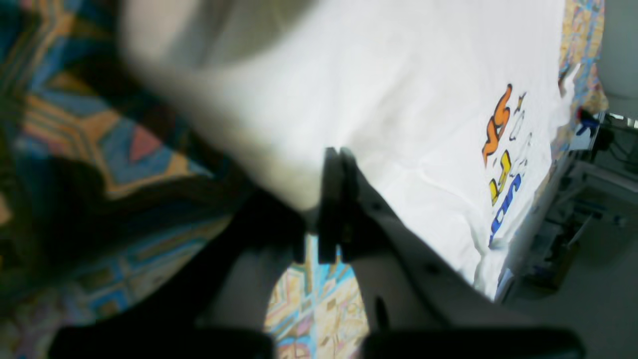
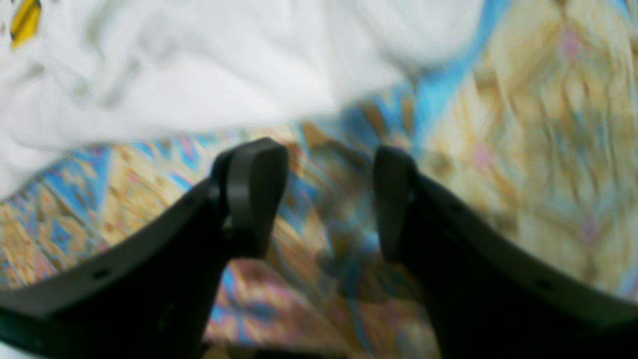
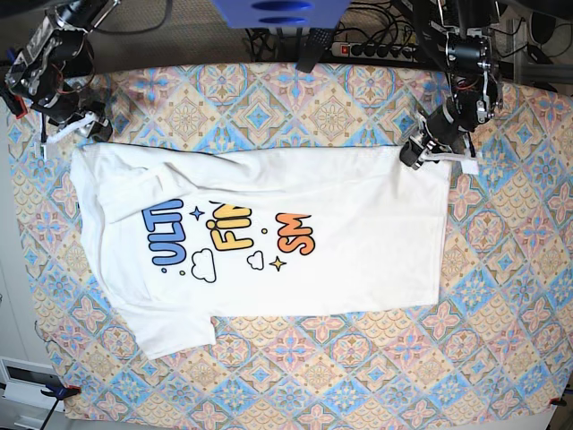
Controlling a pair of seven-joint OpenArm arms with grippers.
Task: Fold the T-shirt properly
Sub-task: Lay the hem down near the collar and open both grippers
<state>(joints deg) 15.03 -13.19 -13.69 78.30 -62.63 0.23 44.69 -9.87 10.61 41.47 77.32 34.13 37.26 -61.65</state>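
Observation:
The white T-shirt (image 3: 358, 269) lies spread on the table, print side up, with blue, yellow and orange letters across its middle. In the base view my left gripper (image 3: 419, 152) sits at the shirt's far right corner. The left wrist view shows that gripper (image 1: 335, 154) shut, with the white T-shirt (image 1: 398, 124) edge pinched at its tips and a blurred fold rising beside it. My right gripper (image 3: 89, 128) is at the shirt's far left corner. Seen from the right wrist, it (image 2: 324, 169) stands open over bare patterned cloth, just short of the T-shirt (image 2: 174, 75) edge.
A colourful diamond-patterned cloth (image 3: 501, 313) covers the table. Off the left edge are a white object and cables, and behind the far edge is a blue object (image 3: 277, 13). A clamp (image 3: 54, 390) grips the near left corner.

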